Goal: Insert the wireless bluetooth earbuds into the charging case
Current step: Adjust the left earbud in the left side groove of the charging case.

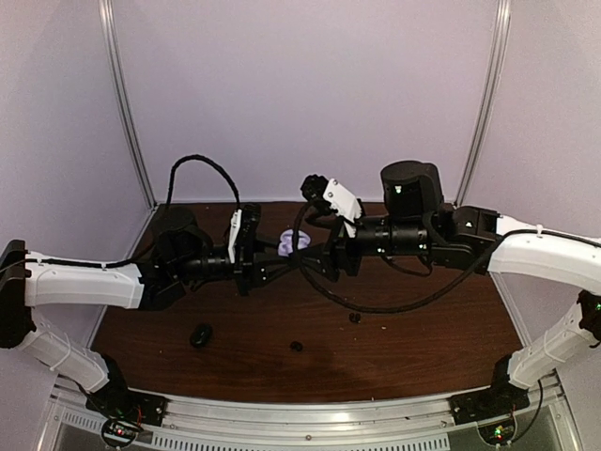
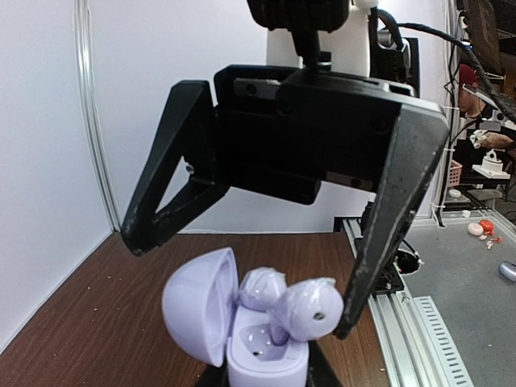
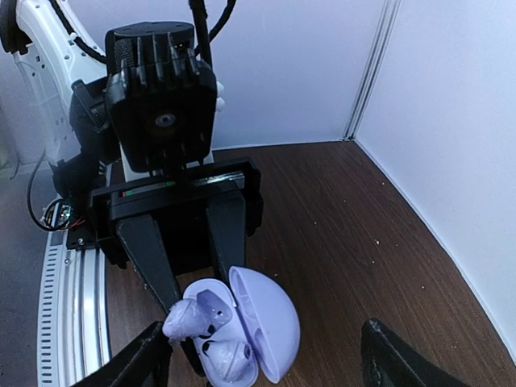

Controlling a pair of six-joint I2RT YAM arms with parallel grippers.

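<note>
From above, a pale lilac charging case is seen over the middle of the brown worktop. It is between the left hand and the right hand, which meet there from the two sides. A small black bud is lying near the front and a second black bud more to the right. A dark oval object is lying to the left. All three are well apart from the hands. Bare wood is seen around them down to the metal rail at the near edge.

In the left wrist view the lid is seen open to the left, and the base is clamped from below by the left hand. One lilac earbud is placed at the back. The front earbud is raised and tilted, not seated fully. The fingers of the right hand are spread wide, and one fingertip is touching this bud or just beside it.

In the right wrist view the base is gripped between the two fingers of the left hand. The own fingers of the right hand are far apart at the bottom corners. Open wood is seen to the right up to the wall.
</note>
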